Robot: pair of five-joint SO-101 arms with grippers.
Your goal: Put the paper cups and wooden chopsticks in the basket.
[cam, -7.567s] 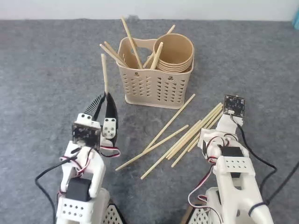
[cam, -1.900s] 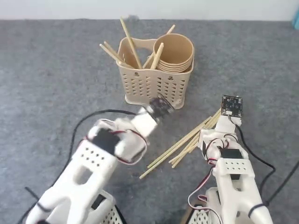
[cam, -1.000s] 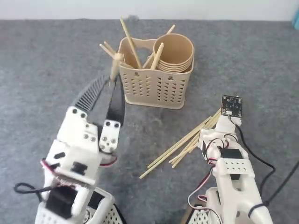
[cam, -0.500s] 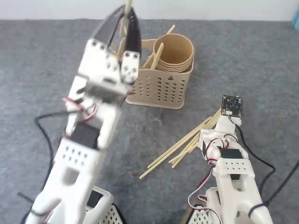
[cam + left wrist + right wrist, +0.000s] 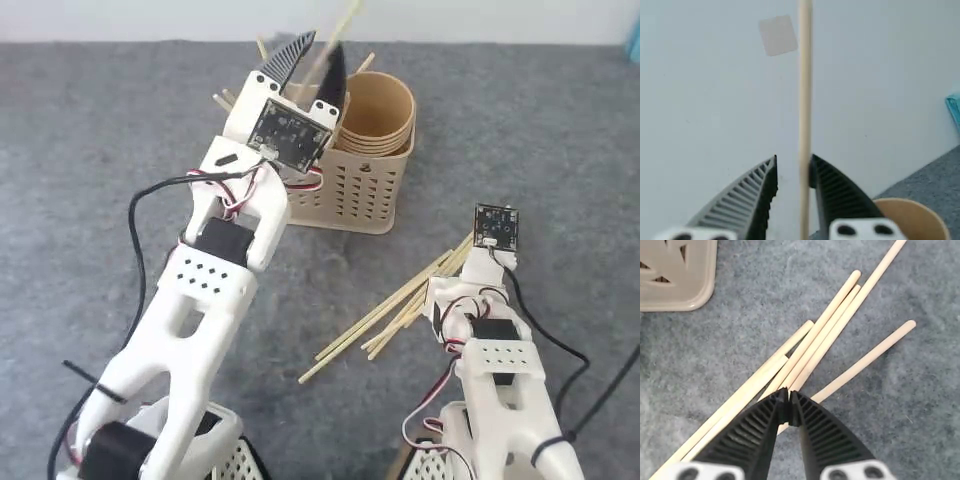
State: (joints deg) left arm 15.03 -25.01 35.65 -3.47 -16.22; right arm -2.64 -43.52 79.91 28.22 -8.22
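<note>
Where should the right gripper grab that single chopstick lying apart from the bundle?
Take the single chopstick near its free rounded end, where it splays clear of the bundle. Come straight down from above, jaws across its width, since it lies flat.

Grey carpet (image 5: pixel 90 150) below me, fuzzy and mottled, spread from edge to edge and running up to the far side. Up close on my right it's flecked, pale grey on darker grey. Behind it, a plain wall (image 5: pixel 715 100), pale bluish white, smooth and evenly lit. There's a small square patch (image 5: pixel 778 35) high on it, a shade greyer than the wall, tilted a touch. Over at the far right corner, where carpet meets wall, a teal thing (image 5: pixel 954 112) pokes in at the edge; what it is, I can't tell. Light's soft and even all over.
</note>
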